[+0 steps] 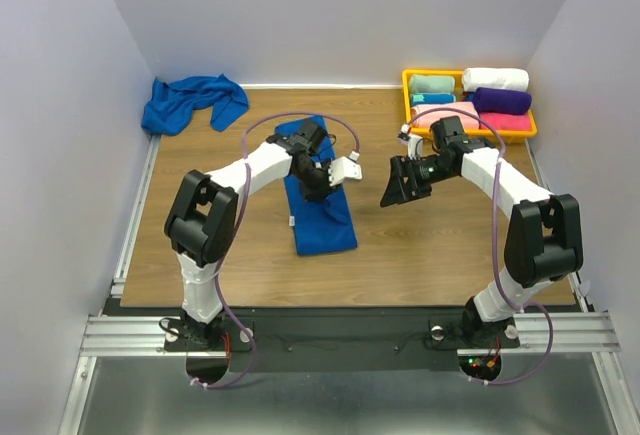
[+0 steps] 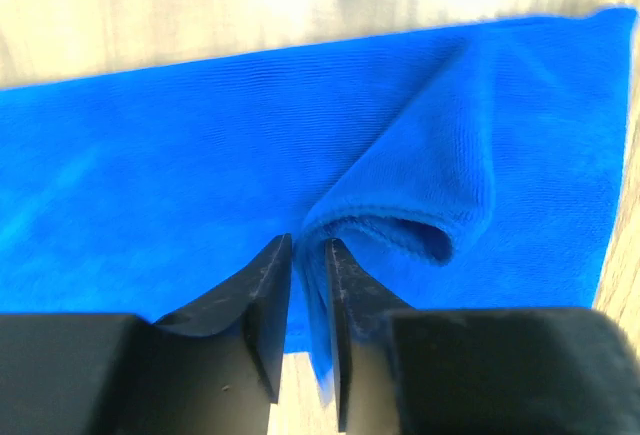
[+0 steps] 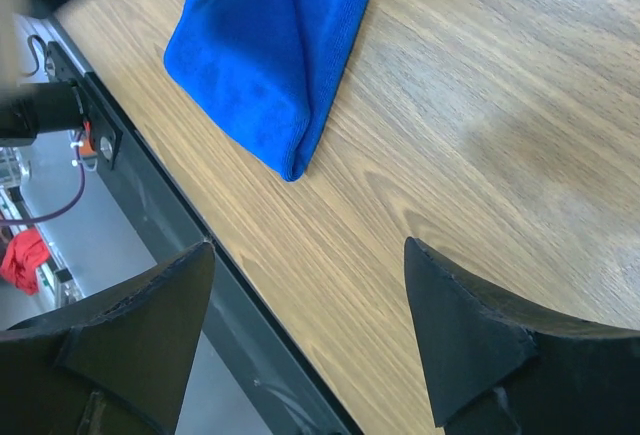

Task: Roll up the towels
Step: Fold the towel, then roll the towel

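Wood-grain table (image 1: 420, 245), boxed in by pale lilac walls (image 1: 330, 15). Yellow bin (image 1: 407, 90) parked at the back right, stuffed with a teal roll (image 1: 432, 84), white roll (image 1: 495, 79), purple roll (image 1: 502, 101) and pink roll (image 1: 505, 122). Using that bin as the anchor for everything else, fwiw.

Flat blue towel (image 1: 325, 225) spread out on the wood, left of the bin and nearer the arm bases, lengthwise front to back. Second blue towel (image 1: 190, 100) dumped in a crumpled heap way off left of the bin, up against the same back wall.

Left gripper (image 1: 318, 183) down on the flat blue towel, so left of the bin and a bit nearer than it. Per its own wrist cam: fingers (image 2: 265, 285) squeezed nearly together, pinching a raised ridge of the blue cloth. Loose fold curled over into a little tube right beside the tips. Rest of the cloth flat on the wood behind.

Right gripper (image 1: 392, 195) hanging left of the bin and nearer than it, just beside the flat towel's right edge. Not touching it. Jaws spread wide in the wrist view, nothing but bare wood between them. One towel corner further up that view, plus a dark rail (image 3: 140, 160) along the table edge.
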Controlling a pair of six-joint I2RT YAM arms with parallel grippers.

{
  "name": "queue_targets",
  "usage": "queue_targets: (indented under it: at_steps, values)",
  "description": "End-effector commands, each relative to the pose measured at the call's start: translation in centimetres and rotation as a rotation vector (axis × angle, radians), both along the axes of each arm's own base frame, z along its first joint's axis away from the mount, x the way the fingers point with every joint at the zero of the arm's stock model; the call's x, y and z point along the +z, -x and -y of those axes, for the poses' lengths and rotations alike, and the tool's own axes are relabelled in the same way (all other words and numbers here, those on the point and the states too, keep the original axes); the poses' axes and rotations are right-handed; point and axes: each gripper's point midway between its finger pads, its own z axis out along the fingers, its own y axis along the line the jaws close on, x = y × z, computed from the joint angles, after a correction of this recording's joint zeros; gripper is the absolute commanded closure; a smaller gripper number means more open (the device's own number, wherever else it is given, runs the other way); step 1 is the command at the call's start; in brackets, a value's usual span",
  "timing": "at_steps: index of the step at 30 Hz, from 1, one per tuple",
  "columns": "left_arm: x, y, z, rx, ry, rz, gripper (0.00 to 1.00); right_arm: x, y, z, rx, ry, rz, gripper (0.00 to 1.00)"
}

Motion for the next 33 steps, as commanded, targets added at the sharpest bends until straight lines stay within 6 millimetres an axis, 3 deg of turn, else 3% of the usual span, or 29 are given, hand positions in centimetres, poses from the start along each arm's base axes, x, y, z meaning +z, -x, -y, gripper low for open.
queue_targets:
  at_steps: [1, 6, 8, 10, 12, 13, 14, 16, 17, 19, 21, 22, 23, 24, 25, 28, 30, 33]
  values:
    - [3.9, -3.0, -0.2, 0.078, 0.093, 0.046, 0.59, 0.1, -0.2, 0.2, 0.012, -0.007, 0.018, 0.20]
    - [7.0, -4.4, -1.3, 0.131, 0.138, 0.087, 0.56, 0.8, -1.2, 0.0, 0.014, -0.006, 0.053, 0.21]
    - [8.4, -4.4, -2.0, 0.154, 0.158, 0.104, 0.56, 0.8, -1.6, -0.3, 0.021, -0.009, 0.067, 0.26]
    - [10.2, -3.5, -2.1, 0.159, 0.202, 0.112, 0.56, 1.3, -2.1, -1.0, 0.038, -0.016, 0.093, 0.33]
    - [9.7, -2.0, -2.5, 0.150, 0.221, 0.101, 0.56, 1.3, -2.3, -1.8, 0.053, -0.031, 0.084, 0.39]
    - [11.2, -1.0, -2.5, 0.136, 0.251, 0.140, 0.56, 1.8, -2.2, -2.9, 0.081, -0.053, 0.093, 0.43]
    - [9.8, 0.0, -2.7, 0.141, 0.240, 0.138, 0.55, 1.5, -2.2, -3.5, 0.094, -0.060, 0.080, 0.45]
    - [10.3, 1.6, -2.6, 0.132, 0.220, 0.206, 0.54, 2.0, -2.0, -6.0, 0.140, -0.078, 0.095, 0.46]
    - [8.8, 2.7, -2.9, 0.137, 0.198, 0.193, 0.54, 1.9, -1.8, -6.9, 0.157, -0.083, 0.094, 0.47]
    - [8.9, 4.2, -2.8, 0.136, 0.194, 0.228, 0.54, 1.3, -0.9, -9.4, 0.200, -0.098, 0.054, 0.49]
    - [7.3, 5.9, -3.0, 0.110, 0.171, 0.226, 0.53, 1.4, -1.0, -11.0, 0.217, -0.127, 0.043, 0.49]
    - [7.7, 6.9, -2.7, 0.083, 0.181, 0.258, 0.36, 0.1, -0.8, -12.2, 0.233, -0.125, 0.015, 0.49]
    - [6.4, 8.0, -2.7, 0.063, 0.175, 0.264, 0.32, -0.1, -0.9, -12.8, 0.239, -0.125, 0.014, 0.49]
    - [6.8, 8.5, -2.8, 0.046, 0.182, 0.311, 0.26, -1.8, -0.8, -13.5, 0.245, -0.108, -0.022, 0.49]
    - [5.4, 10.4, -2.2, -0.013, 0.168, 0.312, 0.26, -2.4, -1.2, -13.9, 0.245, -0.103, -0.021, 0.50]
    - [4.1, 12.0, -2.0, -0.058, 0.121, 0.372, 0.26, -4.7, -2.1, -14.4, 0.223, -0.068, -0.049, 0.52]
    - [2.9, 13.4, -1.4, -0.101, 0.107, 0.368, 0.26, -7.2, -2.2, -14.2, 0.213, -0.033, -0.089, 0.53]
    - [1.9, 13.3, -0.9, -0.079, 0.084, 0.390, 0.26, -9.7, -1.6, -13.8, 0.204, -0.003, -0.145, 0.54]
